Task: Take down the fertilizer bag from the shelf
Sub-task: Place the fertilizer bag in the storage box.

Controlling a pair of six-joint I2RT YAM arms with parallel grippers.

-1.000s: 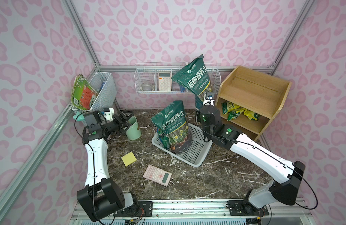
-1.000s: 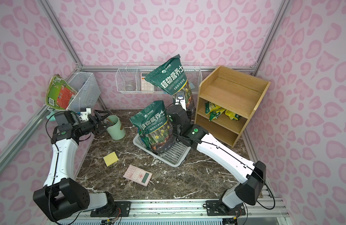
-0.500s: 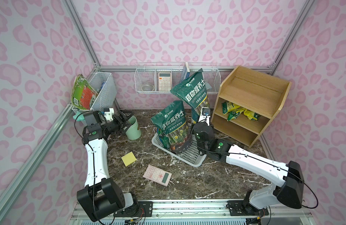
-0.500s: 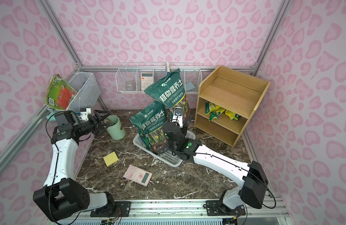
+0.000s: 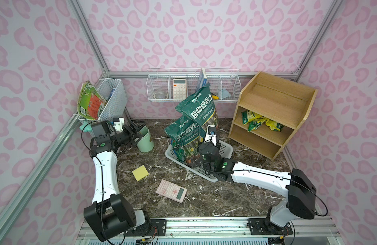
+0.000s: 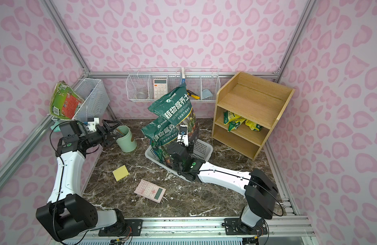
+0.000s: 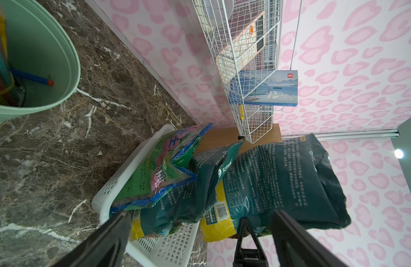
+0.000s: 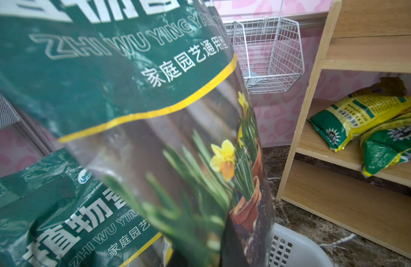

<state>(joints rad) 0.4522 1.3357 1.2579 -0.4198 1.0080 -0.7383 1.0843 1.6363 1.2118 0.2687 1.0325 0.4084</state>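
Right fingers (image 8: 233, 247): nearly closed, pinching lower edge of fertilizer bag (image 5: 199, 108). Bag is off the shelf (image 5: 274, 110), tilted above white basket (image 5: 225, 148) on the table (image 5: 204, 201), against 1 matching bag (image 5: 183, 135). Left fingers (image 7: 100, 242): spread wide, empty, near green cup (image 5: 145, 137).

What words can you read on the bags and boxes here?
"植物营养土": taller green bag.
"ZHI WU YING" and "家庭园艺通用": same bag, right wrist view.
"植物" and "家庭园艺": lower green bag.
"12 colors": blue box.
Too small or blurred: yellow-green bags on the shelf, pink calculator, white calculator.
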